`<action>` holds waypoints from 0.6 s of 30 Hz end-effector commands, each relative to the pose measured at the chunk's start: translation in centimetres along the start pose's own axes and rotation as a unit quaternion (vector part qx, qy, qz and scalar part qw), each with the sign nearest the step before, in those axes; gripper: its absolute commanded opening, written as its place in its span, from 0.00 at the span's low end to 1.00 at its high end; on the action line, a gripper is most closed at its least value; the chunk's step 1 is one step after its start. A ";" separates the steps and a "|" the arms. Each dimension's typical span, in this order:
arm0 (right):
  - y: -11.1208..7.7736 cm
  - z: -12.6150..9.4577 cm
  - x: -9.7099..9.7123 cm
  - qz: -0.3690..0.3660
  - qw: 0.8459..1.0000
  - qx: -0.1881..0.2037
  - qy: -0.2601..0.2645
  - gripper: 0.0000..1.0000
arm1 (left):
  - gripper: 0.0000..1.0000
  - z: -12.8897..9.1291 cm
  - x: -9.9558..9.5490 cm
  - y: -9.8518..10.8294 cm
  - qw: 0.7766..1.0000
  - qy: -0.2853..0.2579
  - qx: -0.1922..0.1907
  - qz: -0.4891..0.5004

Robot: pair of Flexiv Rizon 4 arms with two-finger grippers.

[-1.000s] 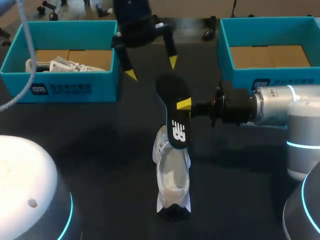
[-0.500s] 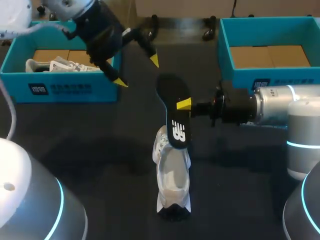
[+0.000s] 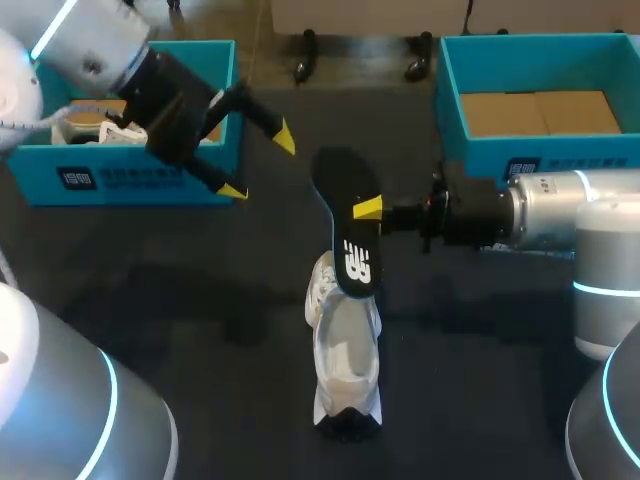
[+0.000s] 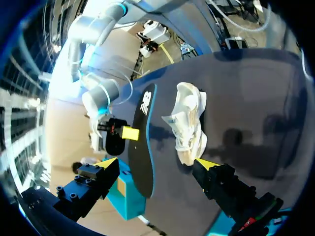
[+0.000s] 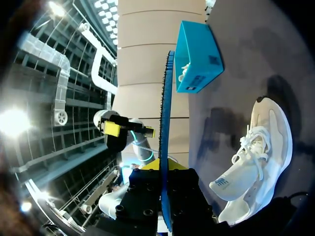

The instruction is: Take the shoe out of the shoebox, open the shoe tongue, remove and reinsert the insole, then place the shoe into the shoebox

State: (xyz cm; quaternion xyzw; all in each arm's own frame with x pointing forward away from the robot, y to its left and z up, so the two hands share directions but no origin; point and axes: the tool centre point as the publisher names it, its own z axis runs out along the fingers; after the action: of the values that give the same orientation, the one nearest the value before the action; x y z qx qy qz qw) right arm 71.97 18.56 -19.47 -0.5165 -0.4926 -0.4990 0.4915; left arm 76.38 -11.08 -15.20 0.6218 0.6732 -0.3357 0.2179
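While the right gripper [image 3: 368, 208] pinches the black insole [image 3: 338, 185] between its two yellow-tipped fingers, the insole is held about flat in the air above the table [image 3: 200, 300]. Its printed end points toward the front of the white shoe [image 3: 345, 365]. The left wrist view shows a gap between the two, so we judge the insole fully out of the shoe.

The shoe sits upright on its sole near the middle of the table, its opening facing up. It lies well apart from both teal boxes. The left shoebox [image 3: 120, 178] sits at the far left with another white shoe [image 3: 75, 128] lying in it. The right shoebox [image 3: 478, 156] sits at the far right, showing only its cardboard floor.

The left gripper [image 3: 257, 163] hovers in front of the left shoebox with its fingers spread wide and nothing between them, pointing toward the insole and shoe.

We judge that we are midway through the insole step, with removal done and reinsertion not yet begun. The next move calls for turning the insole and lining its toe end up with the shoe's opening. It then has to slide forward under the tongue. The free left gripper could steady the shoe or hold the tongue back, since the light shoe may shift when pushed.
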 end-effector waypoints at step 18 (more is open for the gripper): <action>-0.1 0.2 -0.1 -0.001 1.000 -0.001 0.000 0.00 | 1.00 3.1 2.3 0.2 0.982 -0.185 -0.003 0.031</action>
State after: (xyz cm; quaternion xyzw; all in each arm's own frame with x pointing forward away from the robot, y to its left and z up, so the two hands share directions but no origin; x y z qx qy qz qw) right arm 71.99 18.56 -19.50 -0.5163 -0.4923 -0.4995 0.4915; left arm 77.45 -11.88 -17.33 0.5998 0.6060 -0.4291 0.2981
